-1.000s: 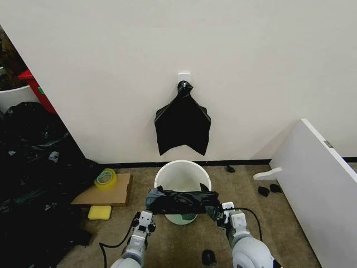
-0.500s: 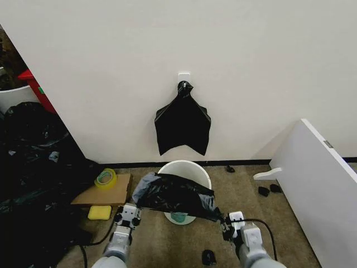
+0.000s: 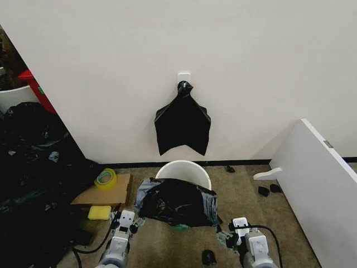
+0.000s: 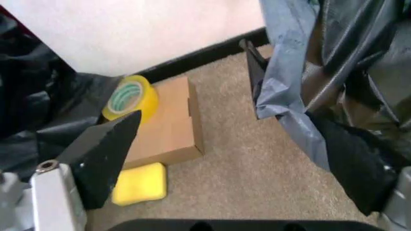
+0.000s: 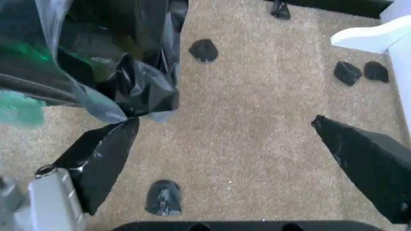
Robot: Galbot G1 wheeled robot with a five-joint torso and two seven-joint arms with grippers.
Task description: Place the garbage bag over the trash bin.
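Beige carpet floor at the foot of a white wall; black skirting behind.

Trash bin (image 3: 183, 169): cream-white, round, upright near the wall, below a flat black bag bundle (image 3: 182, 125) gathered at a hook. Far rim bare.

Garbage bag (image 3: 177, 202): black, crinkled, draped across the bin's near side and front; its mouth does not look seated on the far rim.

Left gripper (image 3: 126, 221): low, beside the bag's left edge. Left wrist view shows its fingers (image 4: 96, 149) spread wide, the bag's greyish edge lying against the far finger, not pinched.

Right gripper (image 3: 241, 227): low, at the bag's right corner. Fingers (image 5: 103, 154) wide apart; a bag corner hangs just above one, unheld.

Nearby: cardboard box (image 3: 106, 192), yellow tape roll (image 3: 105, 178), yellow sponge (image 3: 100, 212).

Handling note (judgement): re-pinch the hem on both sides, keep it taut and level, carry it over the far rim, then draw down evenly; thin film will slip or tear if pulled one-sided.
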